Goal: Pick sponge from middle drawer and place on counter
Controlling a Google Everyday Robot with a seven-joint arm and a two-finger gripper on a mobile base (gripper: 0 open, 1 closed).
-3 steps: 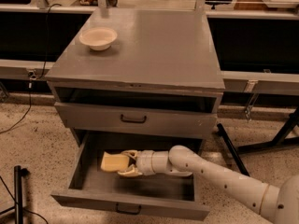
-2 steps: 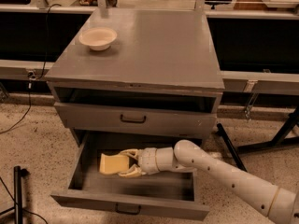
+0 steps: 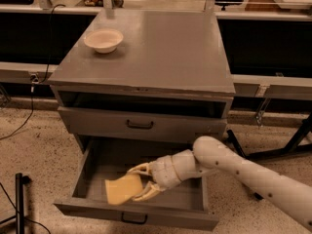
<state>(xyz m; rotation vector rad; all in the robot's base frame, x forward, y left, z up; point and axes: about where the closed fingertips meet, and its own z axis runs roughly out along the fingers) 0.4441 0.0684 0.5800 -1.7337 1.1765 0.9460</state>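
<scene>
The pale yellow sponge (image 3: 121, 190) is inside the pulled-out middle drawer (image 3: 92, 172), near its front left, and it is tilted. My gripper (image 3: 138, 183) reaches into the drawer from the right. Its fingers (image 3: 140, 168) are shut on the sponge's right edge, one above and one below. The grey counter (image 3: 161, 52) is the top slab of the cabinet, well above the gripper.
A cream round bowl (image 3: 103, 39) stands at the counter's back left. A shut drawer (image 3: 141, 125) with a dark handle sits above the open one, under an open slot. Dark stand legs (image 3: 287, 145) are on the floor to the right.
The gripper and the sponge have shifted a little toward the drawer's front, and the sponge now looks larger and more tilted. The arm's elbow has moved right.
</scene>
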